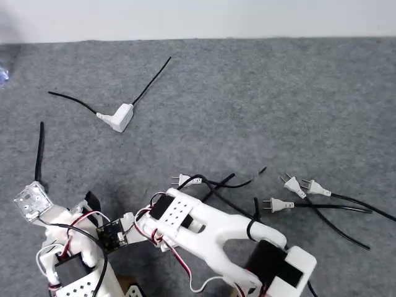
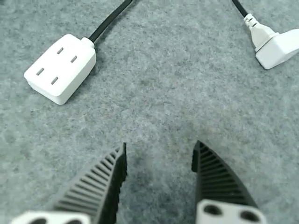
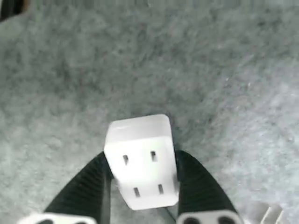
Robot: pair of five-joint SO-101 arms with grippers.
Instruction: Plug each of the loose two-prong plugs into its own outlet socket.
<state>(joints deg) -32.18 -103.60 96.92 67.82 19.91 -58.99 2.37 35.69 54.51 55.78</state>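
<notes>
My left gripper (image 2: pixel 159 161) hangs open over bare carpet with nothing between its fingers. Beyond it lie a white outlet socket (image 2: pixel 60 67) on a black cord and a second white socket (image 2: pixel 275 44). In the high view these look like the socket near the left edge (image 1: pixel 31 201) and the one farther back (image 1: pixel 117 116). My right gripper (image 3: pixel 142 186) is shut on another white outlet socket (image 3: pixel 140 158), whose slotted face points at the camera. Several loose white two-prong plugs lie on the carpet, one by the arm (image 1: pixel 180 180) and others at the right (image 1: pixel 291 184).
Grey carpet (image 1: pixel 247 105) covers the table, with open room across the back and middle. Black cords (image 1: pixel 334 207) trail from the plugs toward the right edge. A white arm (image 1: pixel 210 229) stretches from the bottom right toward the left and crosses one cord.
</notes>
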